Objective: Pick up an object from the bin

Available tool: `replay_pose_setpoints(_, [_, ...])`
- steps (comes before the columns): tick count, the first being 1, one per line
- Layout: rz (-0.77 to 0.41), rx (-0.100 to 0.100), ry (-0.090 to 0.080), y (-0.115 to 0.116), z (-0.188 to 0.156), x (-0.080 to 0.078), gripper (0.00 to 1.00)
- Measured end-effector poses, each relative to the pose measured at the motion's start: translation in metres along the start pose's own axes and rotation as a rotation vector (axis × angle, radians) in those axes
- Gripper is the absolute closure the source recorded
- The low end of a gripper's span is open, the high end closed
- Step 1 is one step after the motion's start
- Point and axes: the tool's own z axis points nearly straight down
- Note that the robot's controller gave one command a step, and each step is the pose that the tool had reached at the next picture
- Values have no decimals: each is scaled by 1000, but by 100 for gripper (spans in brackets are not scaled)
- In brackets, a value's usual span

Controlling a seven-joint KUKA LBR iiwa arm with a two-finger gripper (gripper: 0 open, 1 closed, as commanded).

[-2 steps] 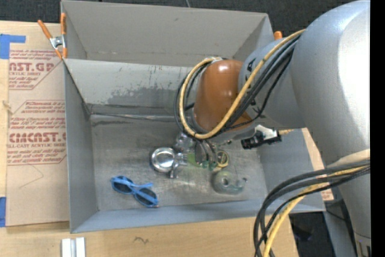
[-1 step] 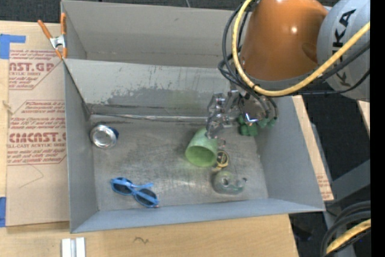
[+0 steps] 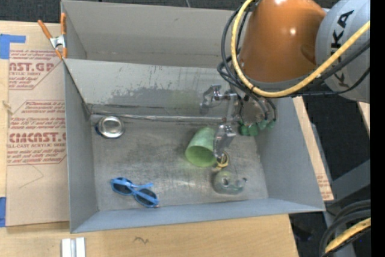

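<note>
Here's the arm, reaching in from the bin's right side, and the end effector is low over the right half of the floor. Its two metal fingers stand apart, one nearer the far wall, the other down by the green cup. Nothing sits between them.

That cup lies tipped on its side, right of the floor's middle. The lower finger is just beside its right flank, perhaps touching it; from this angle I can't tell. It's the nearest thing to the tool, so I read this as the approach step: lined up and low, but no grasp made yet.

A grey lump lies toward the near-right corner, just past the cup. Blue sunglasses sit by the near edge on the left, and a round silver tin rests close to the left wall. Both are well apart from the action.

What's next? By my reckoning the tool needs to shift a touch toward the left wall so the cup's body sits in the gap, then close and lift. A cup lying on its side can roll, so one finger nudging it first could push it away.
</note>
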Motion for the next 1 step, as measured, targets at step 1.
replay_pose_setpoints(1, [295,1,8,-7,126,-12,0])
